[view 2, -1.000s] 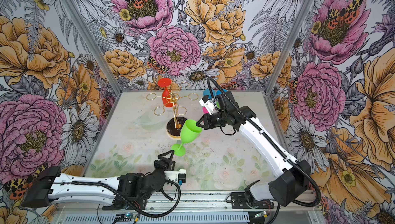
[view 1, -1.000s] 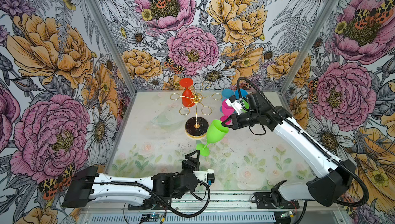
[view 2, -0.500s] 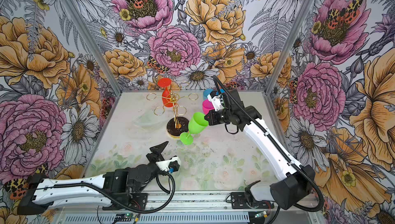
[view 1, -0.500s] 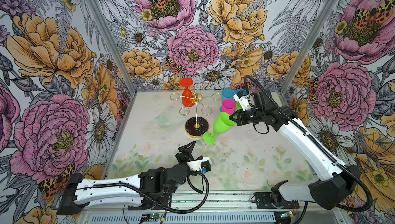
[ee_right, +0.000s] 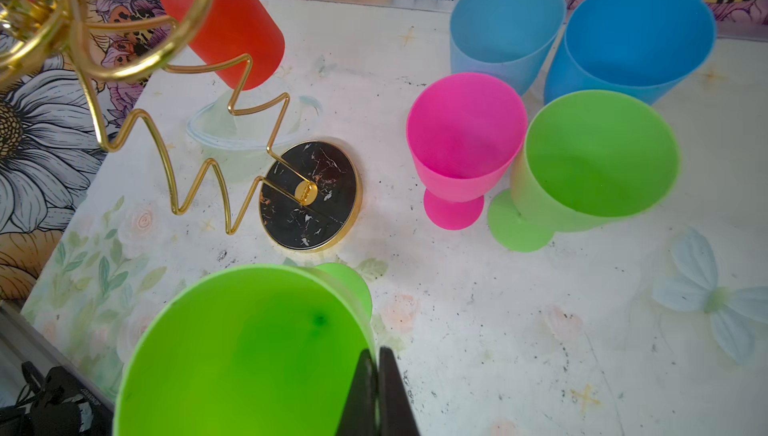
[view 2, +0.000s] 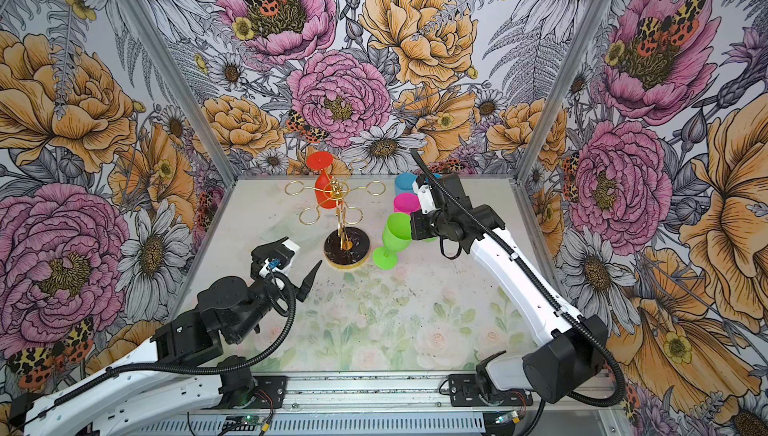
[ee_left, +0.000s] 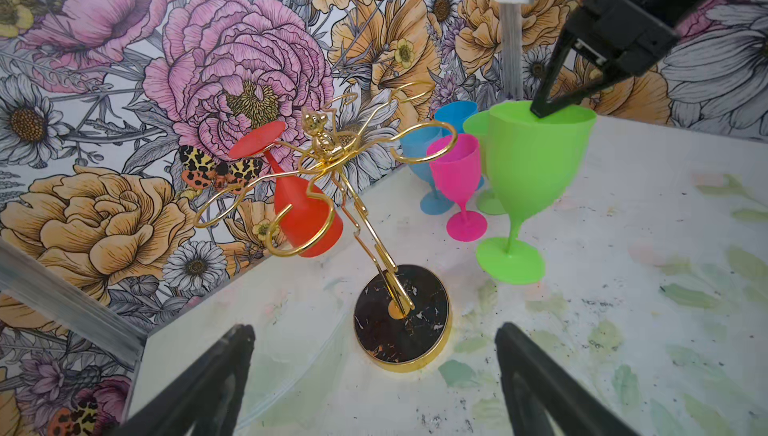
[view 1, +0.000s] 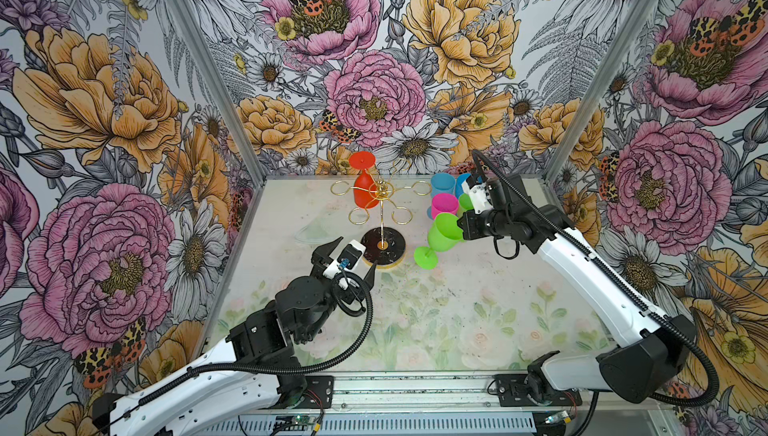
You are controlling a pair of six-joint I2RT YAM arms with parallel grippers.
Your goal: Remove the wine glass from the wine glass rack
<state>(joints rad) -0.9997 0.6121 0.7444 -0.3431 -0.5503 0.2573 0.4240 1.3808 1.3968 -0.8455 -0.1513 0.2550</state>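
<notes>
Now the left tool (view 1: pixel 353 256) has advanced up to the base of the wine glass rack (view 1: pixel 388 247), its jaws spread wider than before. The right tool (view 1: pixel 460 222) stays pinched on the rim of the green wine glass (view 1: pixel 444 232), which is off the rack and carried lower, just right of the base.

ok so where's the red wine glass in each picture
Top view: red wine glass hangs foot-up on the rack, toward the back wall.
Top view: same place, left of the rack's hub.
Left wrist: hanging in a rack loop, wall behind.
Right wrist: bowl only, behind the loops.
Shared landmark: the rack's black disc base.
</notes>
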